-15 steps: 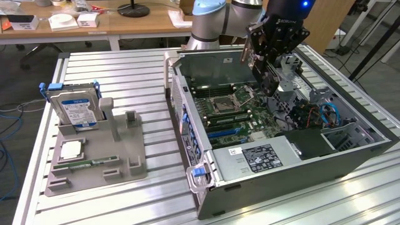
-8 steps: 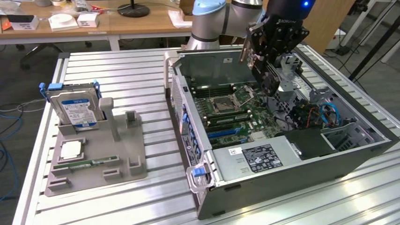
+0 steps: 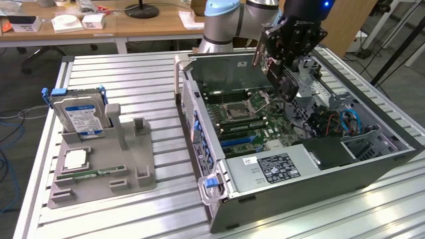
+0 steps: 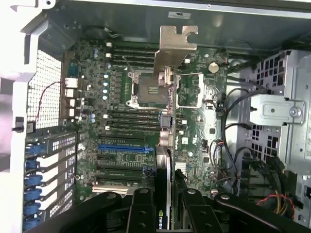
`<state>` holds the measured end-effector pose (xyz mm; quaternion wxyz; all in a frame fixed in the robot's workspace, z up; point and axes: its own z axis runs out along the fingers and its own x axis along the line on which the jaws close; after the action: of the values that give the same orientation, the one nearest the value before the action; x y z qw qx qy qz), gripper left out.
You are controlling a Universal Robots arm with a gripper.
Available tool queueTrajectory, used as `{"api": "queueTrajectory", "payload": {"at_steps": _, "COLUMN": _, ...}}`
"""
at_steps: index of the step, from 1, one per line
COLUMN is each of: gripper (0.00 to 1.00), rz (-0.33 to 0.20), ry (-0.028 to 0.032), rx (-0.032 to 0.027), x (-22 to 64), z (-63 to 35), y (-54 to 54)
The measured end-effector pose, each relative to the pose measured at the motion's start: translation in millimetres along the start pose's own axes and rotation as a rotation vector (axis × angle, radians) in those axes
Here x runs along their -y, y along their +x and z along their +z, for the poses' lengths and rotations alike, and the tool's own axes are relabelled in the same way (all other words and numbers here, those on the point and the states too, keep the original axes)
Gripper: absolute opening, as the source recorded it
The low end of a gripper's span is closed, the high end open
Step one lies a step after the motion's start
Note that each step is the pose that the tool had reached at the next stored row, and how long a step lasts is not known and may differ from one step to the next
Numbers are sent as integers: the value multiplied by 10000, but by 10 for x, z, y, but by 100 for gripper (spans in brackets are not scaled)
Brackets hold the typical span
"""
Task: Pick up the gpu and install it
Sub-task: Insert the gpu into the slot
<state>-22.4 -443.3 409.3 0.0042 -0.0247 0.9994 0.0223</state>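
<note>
The pincer (image 3: 284, 59) is clamped on the gpu (image 3: 287, 83), which hangs tilted above the open case (image 3: 319, 186) in the upper right of the exterior view, clear of the motherboard (image 3: 256, 130); in the wrist view the card sits near the CPU socket (image 4: 146, 90), right beside the end of the blue slot (image 4: 124, 149); lowered from here, its edge would likely strike the socket; its bracket (image 4: 176, 46) could snag the case wall.

wooden desks (image 3: 143, 27) stand behind a slatted metal table (image 3: 126, 79) on grey floor (image 3: 408, 89).
</note>
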Motion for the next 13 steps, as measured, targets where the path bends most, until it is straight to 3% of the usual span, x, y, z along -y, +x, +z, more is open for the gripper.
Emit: {"api": "queueTrajectory", "payload": {"at_steps": 13, "gripper": 26, "rz": -1387, "ry": -14, "rx": -62, "x": 0, "z": 0, "y": 0}}
